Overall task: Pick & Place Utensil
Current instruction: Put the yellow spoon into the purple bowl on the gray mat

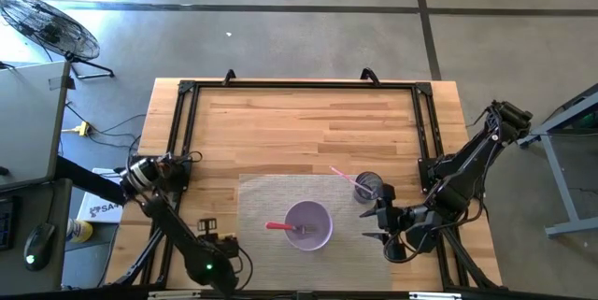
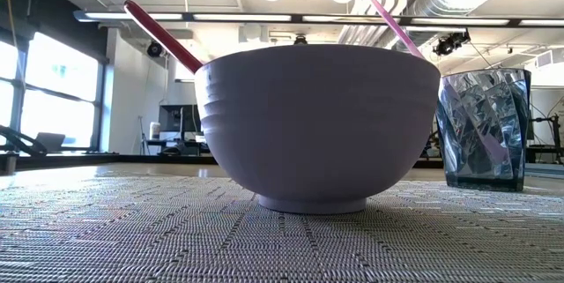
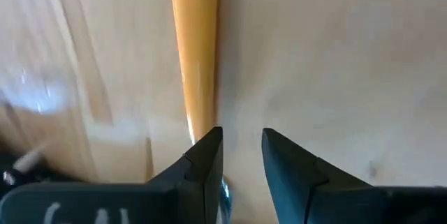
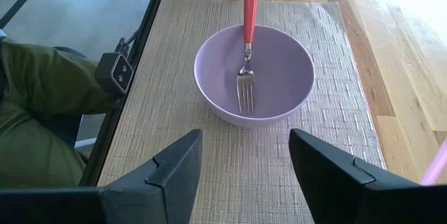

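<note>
My right gripper, released with fingers spread, hovers beside the lavender bowl; the red-handled fork rests inside it, ahead of me. My left gripper waits narrowly parted over the worktop.

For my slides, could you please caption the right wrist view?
Open right gripper facing the bowl that holds the fork.

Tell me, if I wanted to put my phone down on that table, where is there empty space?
The whole far half of the wooden table, inside the black frame, is bare. So is the woven mat left of the purple bowl. It is crowded on the right, where the glass cup and the right gripper sit close together.
</note>
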`<state>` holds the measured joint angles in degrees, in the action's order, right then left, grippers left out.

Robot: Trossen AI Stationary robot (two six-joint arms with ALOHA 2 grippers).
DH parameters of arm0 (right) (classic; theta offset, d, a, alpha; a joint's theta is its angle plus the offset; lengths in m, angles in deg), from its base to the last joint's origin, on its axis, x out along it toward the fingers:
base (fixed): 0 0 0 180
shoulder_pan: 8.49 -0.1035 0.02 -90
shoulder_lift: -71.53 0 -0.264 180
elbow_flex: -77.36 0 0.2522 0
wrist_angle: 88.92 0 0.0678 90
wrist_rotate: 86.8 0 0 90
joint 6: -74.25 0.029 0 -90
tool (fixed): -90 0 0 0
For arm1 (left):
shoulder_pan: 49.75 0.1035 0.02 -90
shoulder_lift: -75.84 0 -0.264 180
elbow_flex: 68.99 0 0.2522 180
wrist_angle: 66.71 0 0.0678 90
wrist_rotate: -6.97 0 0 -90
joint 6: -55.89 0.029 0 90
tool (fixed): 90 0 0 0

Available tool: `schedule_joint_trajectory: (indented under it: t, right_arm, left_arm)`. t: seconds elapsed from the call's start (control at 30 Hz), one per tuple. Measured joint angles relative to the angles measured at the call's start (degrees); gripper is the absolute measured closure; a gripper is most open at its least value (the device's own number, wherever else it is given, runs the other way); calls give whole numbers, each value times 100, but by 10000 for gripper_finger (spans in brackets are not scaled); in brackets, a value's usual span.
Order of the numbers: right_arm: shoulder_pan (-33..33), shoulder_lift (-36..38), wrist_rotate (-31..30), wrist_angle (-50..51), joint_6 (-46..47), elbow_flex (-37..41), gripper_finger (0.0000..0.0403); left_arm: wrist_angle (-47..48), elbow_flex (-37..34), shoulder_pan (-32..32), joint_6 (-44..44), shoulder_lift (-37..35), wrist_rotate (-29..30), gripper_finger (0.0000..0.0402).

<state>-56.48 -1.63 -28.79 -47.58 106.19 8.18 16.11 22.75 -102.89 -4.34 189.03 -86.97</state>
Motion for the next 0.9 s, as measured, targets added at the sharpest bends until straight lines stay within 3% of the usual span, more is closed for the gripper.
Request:
schedule_joint_trajectory:
  t: [0.17, 0.27, 0.47, 0.57, 0.7, 0.9]
  right_arm:
    - [0, 0, -8, -1, -2, 0, 194]
    - [0, 0, -78, 0, -3, 0, 194]
    - [0, 0, -258, 0, -149, 0, 194]
    - [0, 0, -235, -2, -142, 0, 194]
    - [0, 0, -229, -5, -140, 0, 194]
    - [0, 0, -230, -18, -138, 0, 194]
  left_arm:
    - [411, 0, -82, -311, -474, -9, 305]
    - [559, -49, -98, -963, -709, 22, 305]
    - [215, -381, -89, -1482, -927, 395, 305]
    - [-69, -707, -81, -1510, -932, 147, 300]
    - [-478, -1130, -82, -1531, -932, -166, 265]
    - [-556, -1209, -86, -1207, -932, -45, 197]
